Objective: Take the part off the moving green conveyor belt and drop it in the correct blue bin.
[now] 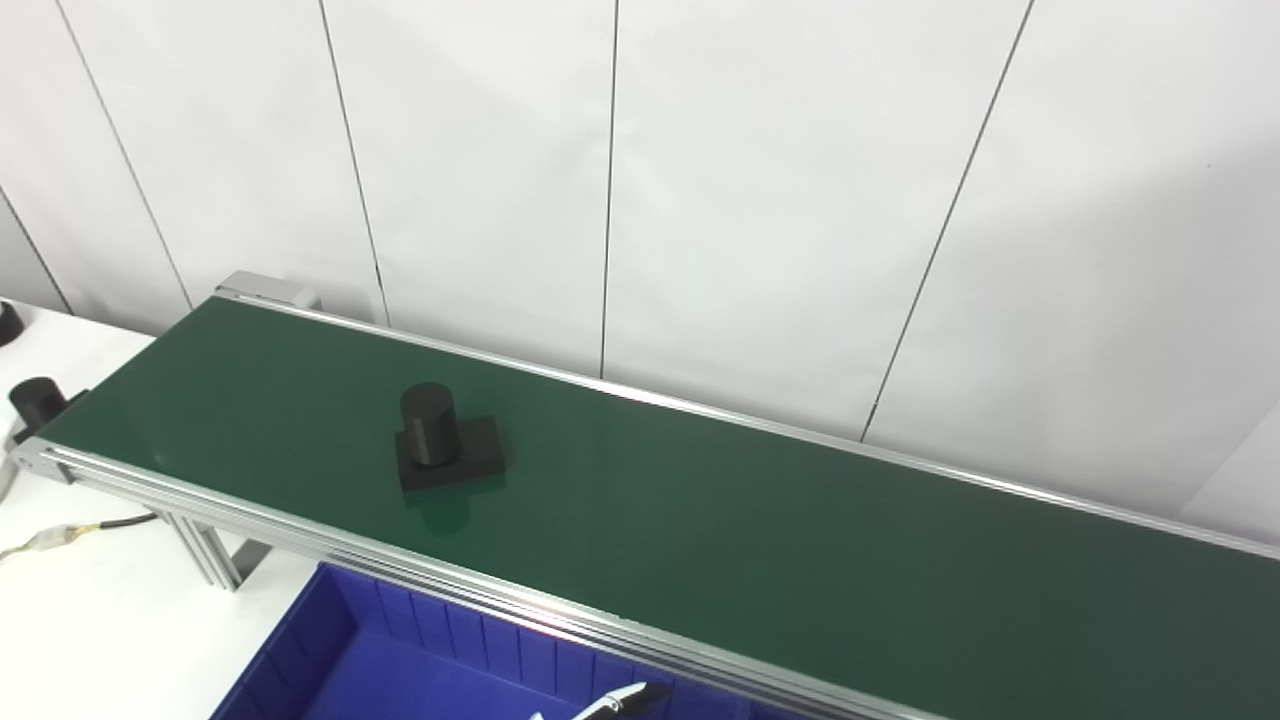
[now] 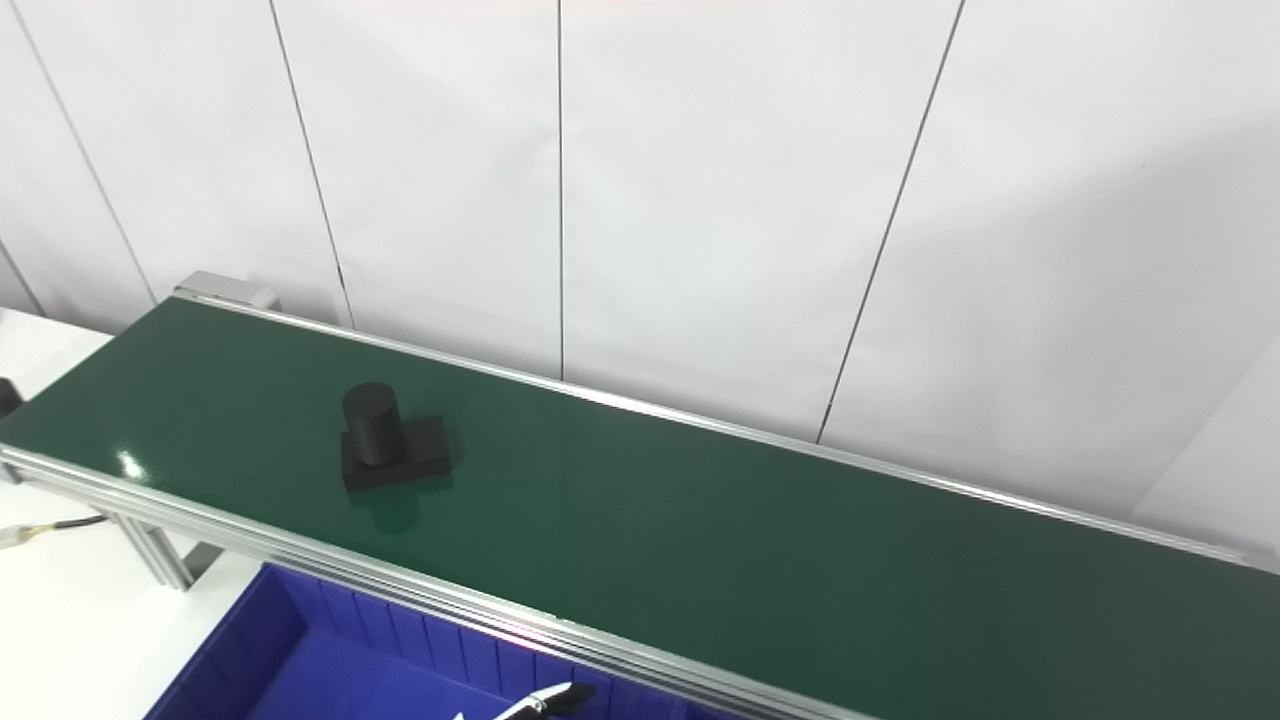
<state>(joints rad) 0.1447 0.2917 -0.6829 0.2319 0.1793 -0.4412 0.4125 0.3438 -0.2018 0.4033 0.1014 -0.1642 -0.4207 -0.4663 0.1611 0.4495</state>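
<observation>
A black part (image 1: 443,440), an upright cylinder on a flat square base, stands on the green conveyor belt (image 1: 700,500) toward its left end; it also shows in the right eye view (image 2: 388,440). A blue bin (image 1: 400,660) sits below the belt's near rail. Only a dark-tipped fingertip (image 1: 628,698) shows at the bottom edge over the bin, slanting in from the lower left, so it seems to be my left hand; its state is hidden. It is well below and to the right of the part. My right hand is not in view.
The belt's silver near rail (image 1: 400,565) runs between the part and the bin. A white table (image 1: 90,620) at left carries a black cylinder (image 1: 37,400) by the belt's end and a cable (image 1: 60,535). A white panelled wall stands behind the belt.
</observation>
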